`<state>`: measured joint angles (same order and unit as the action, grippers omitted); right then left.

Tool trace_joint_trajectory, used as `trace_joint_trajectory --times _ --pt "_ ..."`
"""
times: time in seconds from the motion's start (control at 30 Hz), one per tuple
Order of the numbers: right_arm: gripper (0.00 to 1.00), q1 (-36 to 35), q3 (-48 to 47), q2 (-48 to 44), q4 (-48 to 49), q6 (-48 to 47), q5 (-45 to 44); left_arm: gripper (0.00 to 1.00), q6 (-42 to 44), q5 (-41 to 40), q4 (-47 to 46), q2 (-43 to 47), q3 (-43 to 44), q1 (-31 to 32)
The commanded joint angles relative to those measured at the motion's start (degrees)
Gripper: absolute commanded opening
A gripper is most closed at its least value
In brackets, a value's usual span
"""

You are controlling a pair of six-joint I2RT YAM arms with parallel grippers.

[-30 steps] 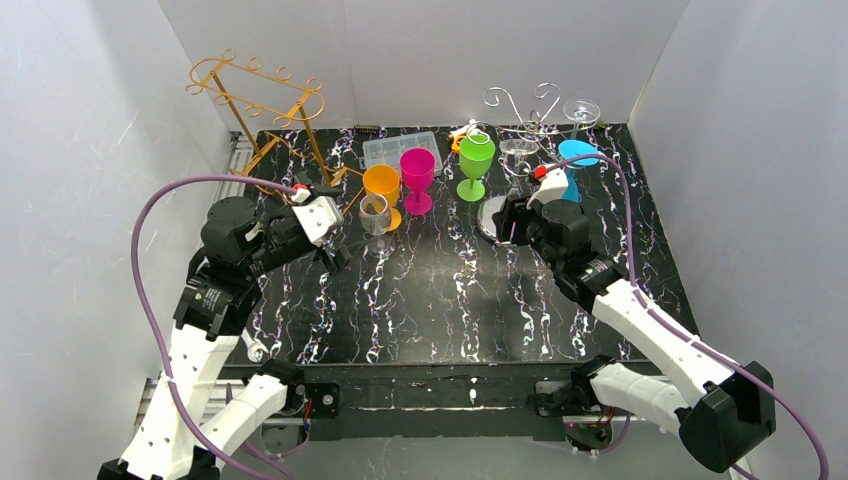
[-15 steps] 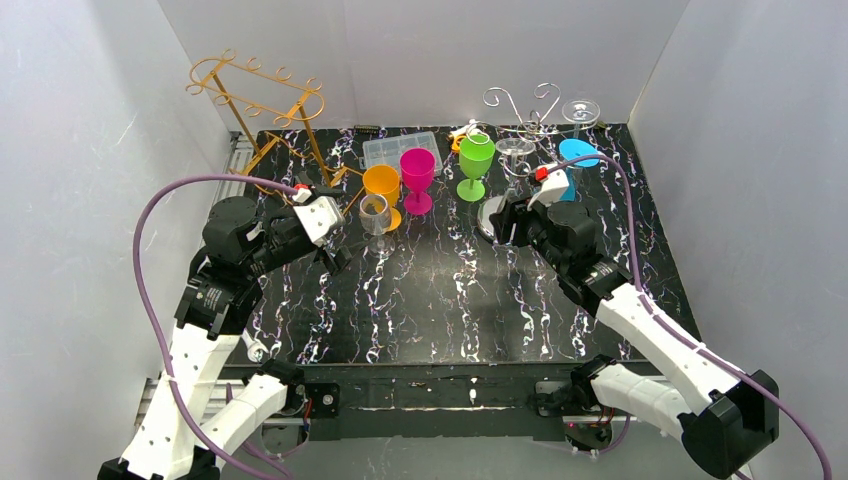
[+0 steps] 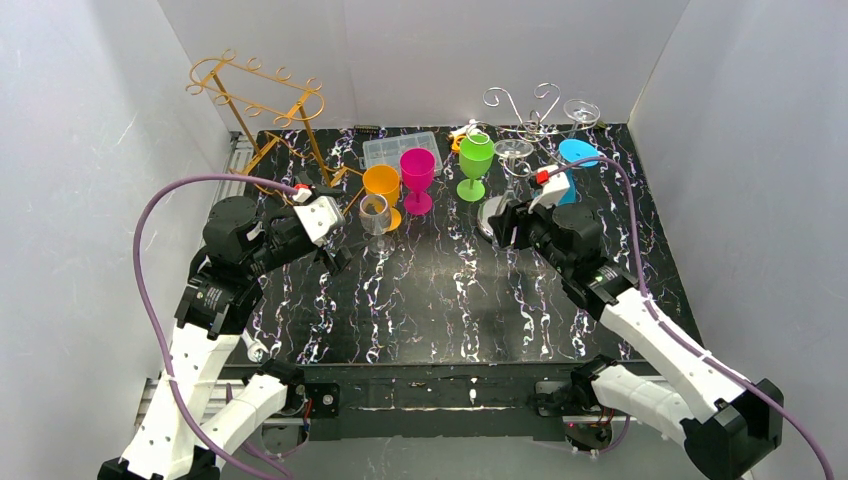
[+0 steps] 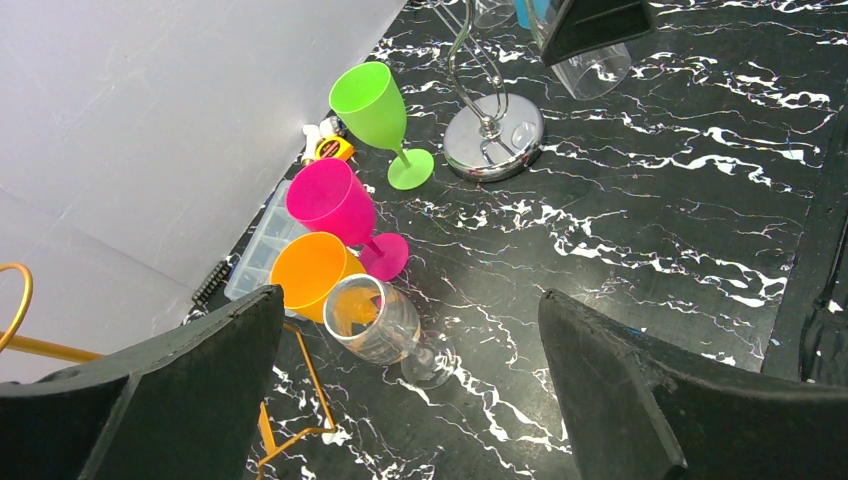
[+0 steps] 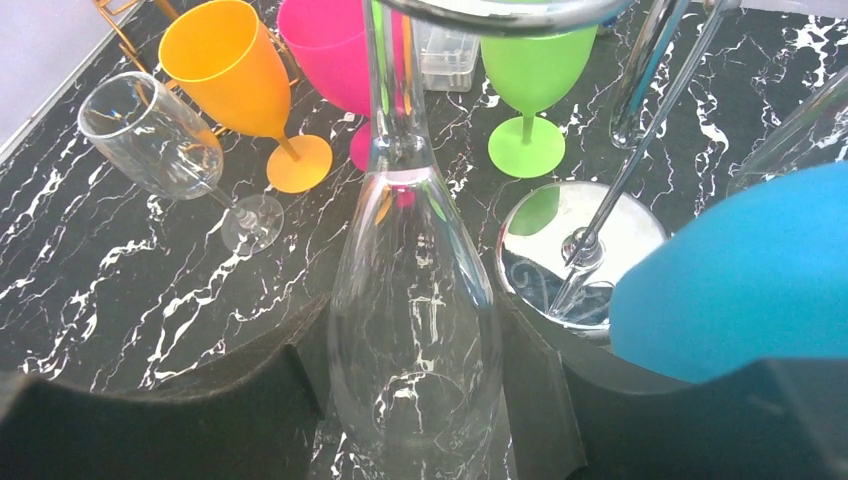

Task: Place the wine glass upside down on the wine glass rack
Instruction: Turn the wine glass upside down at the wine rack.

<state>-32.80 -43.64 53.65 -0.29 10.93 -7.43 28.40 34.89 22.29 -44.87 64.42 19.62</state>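
My right gripper is shut on the bowl of a clear wine glass. The glass is upside down: its stem runs upward and its foot is level with the arms of the silver rack. The rack's chrome base stands below the glass. A blue glass and a clear glass hang on the rack. My left gripper is open and empty, above the table beside another clear glass that stands upright.
Orange, pink and green goblets stand in a row at mid-table. A clear plastic box sits behind them. A gold wire rack stands at the back left, its foot close to my left gripper.
My right gripper has shifted slightly with the glass, staying by the silver rack. The left arm has not moved.
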Motion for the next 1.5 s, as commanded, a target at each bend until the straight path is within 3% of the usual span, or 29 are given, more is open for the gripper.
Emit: trace_joint_trajectory --times 0.0,0.93,1.03,1.17,1.33,1.47 --pt "0.01 -0.14 0.85 -3.56 3.13 -0.55 0.11 0.98 -0.44 -0.10 -0.58 -0.23 0.16 0.10" --pt "0.03 -0.15 8.03 -9.21 4.68 4.97 -5.72 0.98 -0.07 -0.60 -0.58 -0.85 -0.14 0.08" --pt "0.29 -0.16 8.41 -8.58 4.83 5.83 -6.20 0.98 0.06 -0.68 -0.58 -0.83 -0.03 0.13" --pt "0.56 -0.17 8.01 -7.46 4.91 6.51 -6.03 0.98 0.08 -0.69 -0.62 -0.97 0.13 0.12" --pt "0.80 -0.15 7.00 -6.67 3.82 6.49 -5.58 0.98 0.04 -0.55 -0.58 -1.01 0.19 0.13" --pt "0.87 -0.16 6.59 -7.26 2.23 6.37 -5.52 0.98 -0.07 -0.36 -0.58 -1.10 0.33 0.08"
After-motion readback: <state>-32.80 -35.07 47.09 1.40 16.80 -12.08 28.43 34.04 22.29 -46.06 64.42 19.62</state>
